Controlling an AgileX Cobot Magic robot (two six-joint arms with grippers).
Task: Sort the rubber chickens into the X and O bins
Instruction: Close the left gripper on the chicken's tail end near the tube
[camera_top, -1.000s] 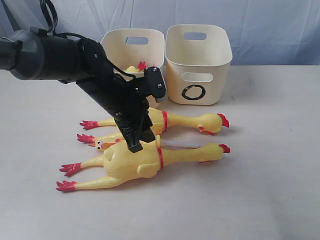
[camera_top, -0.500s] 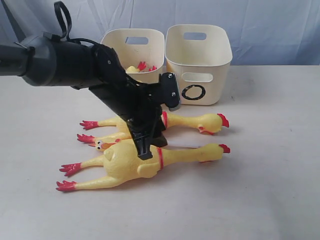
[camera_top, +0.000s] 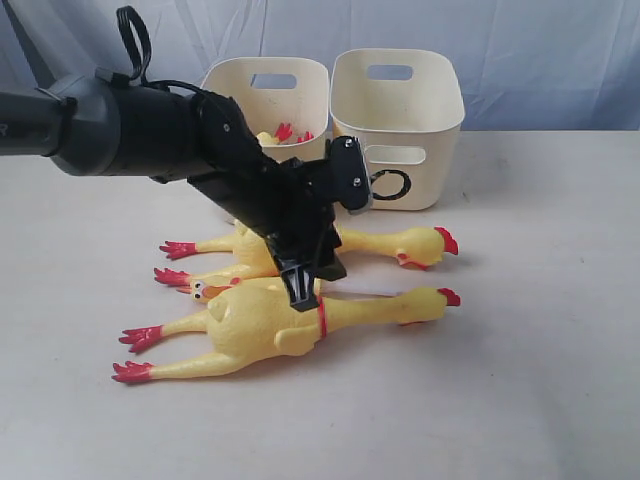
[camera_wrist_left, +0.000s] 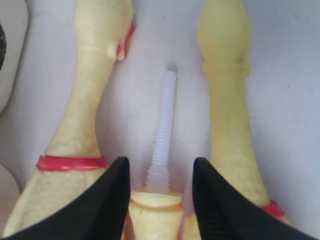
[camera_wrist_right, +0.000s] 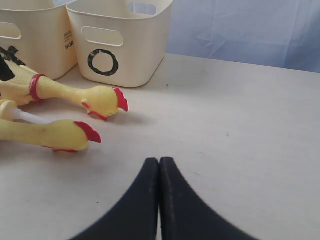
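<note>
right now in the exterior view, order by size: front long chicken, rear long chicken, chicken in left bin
1-2. front long chicken, rear long chicken: alike; front nearer, rear partly hidden, so unranked.
3. chicken in left bin, mostly hidden.

Spread jaws astride white ribbed tube (camera_wrist_left: 164, 125)

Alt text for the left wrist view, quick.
The open left gripper straddles a yellow piece with a white ribbed tube, lying between the necks of two chickens on the table.

Soft even light, faint shadows; left wrist view blurred close up.
</note>
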